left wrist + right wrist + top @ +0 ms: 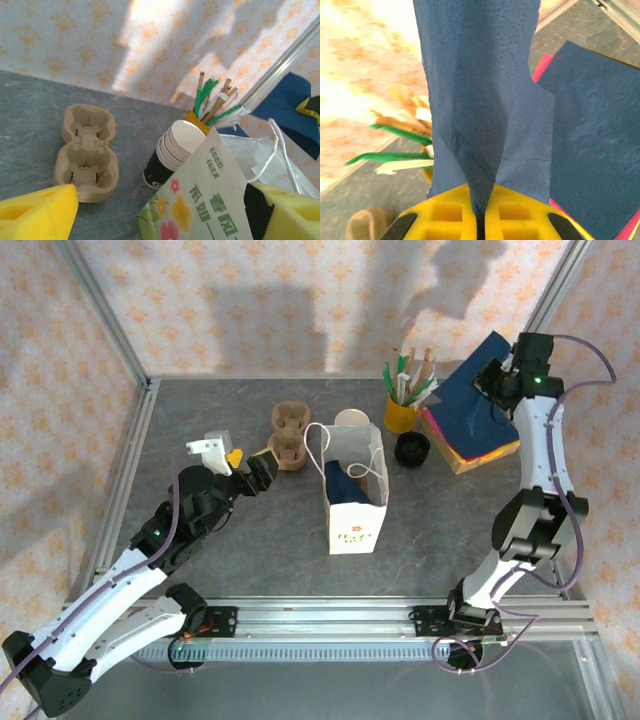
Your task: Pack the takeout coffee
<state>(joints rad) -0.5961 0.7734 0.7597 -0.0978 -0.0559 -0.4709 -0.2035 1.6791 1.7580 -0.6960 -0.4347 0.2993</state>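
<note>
Task item: 1 takeout coffee (412,449), black lid up, standing on the table just right of the paper bag (357,525). It is just in front of the yellow cup (400,417) of sticks and straws and near the napkin stack (470,425). Not yet in the bag.
Long axis: vertical, with the lid facing the overhead camera.
Right arm: the right gripper (492,380) is over the napkin stack, pads pressed together on 1 blue napkin (480,100). The coffee lies to its left and toward the arm bases.
Left arm: the left gripper (262,472) has its fingers spread wide with nothing held. It sits left of the bag, beside the cup carrier (289,436), and the bag stands between it and the coffee.
Finding: the right arm is judged nearer, with a clear path. It must shed the napkin before it can take the cup.
</note>
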